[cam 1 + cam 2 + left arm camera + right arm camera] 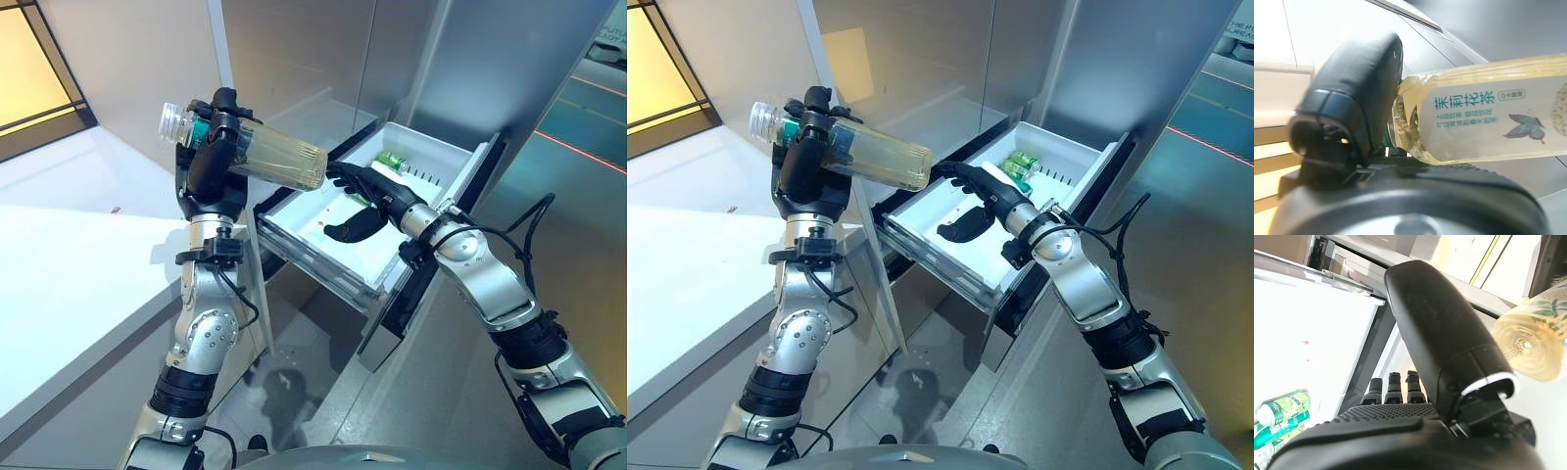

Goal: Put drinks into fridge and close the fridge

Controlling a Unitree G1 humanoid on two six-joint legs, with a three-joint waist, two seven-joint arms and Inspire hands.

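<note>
left robot hand (208, 162) clamps a tea bottle (257, 154) above the open fridge drawer (294, 230).
right robot hand (364, 188), fingers spread, hovers above the drawer near green cans (394, 162).

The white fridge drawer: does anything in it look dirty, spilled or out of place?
Mostly not. The drawer stands pulled out, with green drinks lying at its far end. Small reddish specks mark its white floor, like a stain. The left hand holds a bottle tilted beside it; the right hand hovers open above.
</note>
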